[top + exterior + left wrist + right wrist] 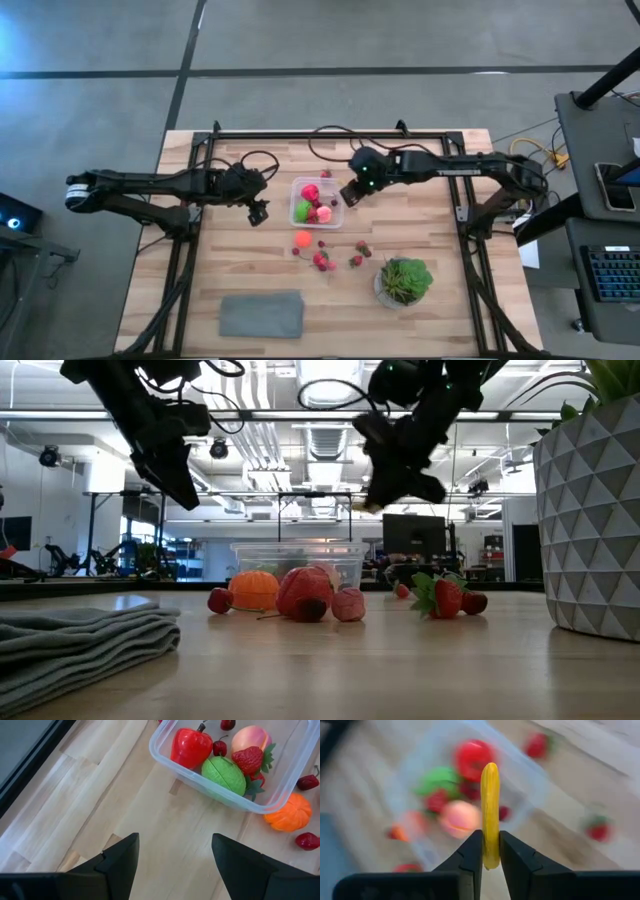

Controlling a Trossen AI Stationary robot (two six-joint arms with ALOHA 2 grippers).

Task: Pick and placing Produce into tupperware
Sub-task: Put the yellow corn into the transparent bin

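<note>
Right gripper (490, 851) is pinching a yellow piece (490, 810) above the tupperware (337, 207) (partly filled); orange fruit (303, 239) and strawberries (322, 260) are waiting beyond. Left gripper (172, 857) is hanging open beside.

Glossy clear plastic tupperware (280, 795) on smooth, matt pale wood table (150, 835).

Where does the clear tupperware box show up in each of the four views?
High: tupperware, table centre, between both grippers.
Low: middle distance, behind the fruit.
Left wrist: far corner beyond the fingers.
Right wrist: blurred, behind the gripped yellow piece.
Shared landmark: lime-green fruit inside.
</note>
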